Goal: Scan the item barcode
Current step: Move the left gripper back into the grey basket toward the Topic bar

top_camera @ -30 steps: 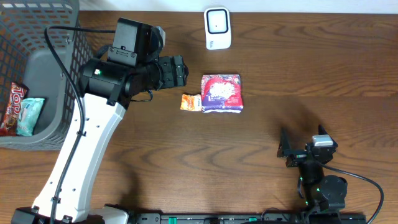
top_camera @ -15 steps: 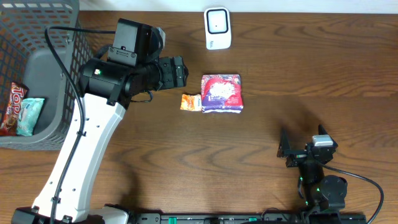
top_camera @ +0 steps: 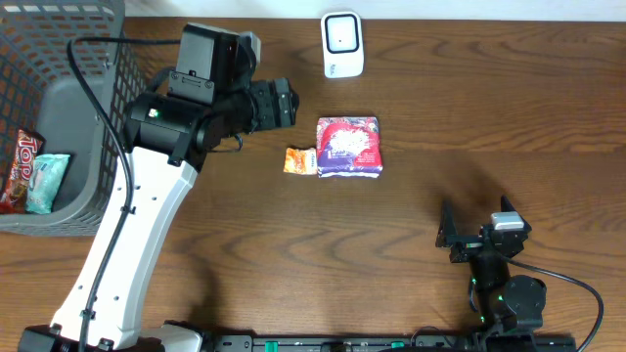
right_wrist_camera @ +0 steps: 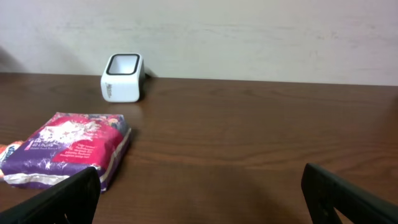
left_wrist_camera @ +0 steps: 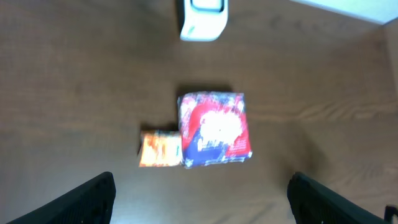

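Overhead view, 12 o'clock taken as the far edge of the counter (top_camera: 509,108).

1. At the 9 o'clock edge stands a grey mesh basket (top_camera: 93,59). It holds 2 packets side by side, 1 red (top_camera: 22,168) and 1 teal (top_camera: 47,182).
2. The left hand (top_camera: 286,104) is above the counter, at 10 o'clock from the goods. Its fingers stand wide apart with nothing between them.
3. A small orange packet (top_camera: 299,160) lies flat near mid-counter. At its 3 o'clock side, touching or just beside it, lies the purple and red pouch (top_camera: 349,146), also flat. Neither is held.
4. The white scanner (top_camera: 342,44) stands at 12 o'clock from the pouch, apart from it, near the far edge.
5. The right hand (top_camera: 476,235) is at 4 o'clock from the pouch, well apart, low by the near edge. Its fingers are spread wide and empty.
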### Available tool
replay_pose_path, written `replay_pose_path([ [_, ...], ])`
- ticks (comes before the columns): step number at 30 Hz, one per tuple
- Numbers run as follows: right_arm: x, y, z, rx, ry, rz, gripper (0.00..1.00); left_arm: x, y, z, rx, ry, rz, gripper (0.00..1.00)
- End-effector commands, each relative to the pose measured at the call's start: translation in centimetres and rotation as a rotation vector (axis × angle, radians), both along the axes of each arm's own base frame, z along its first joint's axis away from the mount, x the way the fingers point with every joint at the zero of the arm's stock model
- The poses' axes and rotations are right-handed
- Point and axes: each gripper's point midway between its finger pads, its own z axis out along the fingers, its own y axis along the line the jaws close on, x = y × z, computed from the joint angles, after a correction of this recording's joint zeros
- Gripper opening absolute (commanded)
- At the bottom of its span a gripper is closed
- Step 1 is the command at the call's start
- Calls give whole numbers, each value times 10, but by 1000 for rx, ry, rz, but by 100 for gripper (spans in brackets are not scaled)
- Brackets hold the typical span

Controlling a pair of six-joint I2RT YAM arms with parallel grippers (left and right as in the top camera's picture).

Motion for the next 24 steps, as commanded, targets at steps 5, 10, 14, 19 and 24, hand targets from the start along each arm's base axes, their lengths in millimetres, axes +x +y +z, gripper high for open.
replay_pose_path([
  [5,0,1,-1,-15,0,2,99,31,30,22,47,-132,116,88],
  [10,0,1,-1,-15,0,2,99,46,68,56,41,-212,218,88],
  [14,0,1,-1,-16,0,2,99,55,124,83,93,-284,384,88],
  [19,0,1,-1,-15,1,2,99,50,202,89,194,-292,610,88],
  [24,0,1,-1,-15,0,2,99,25,278,80,316,-231,836,88],
])
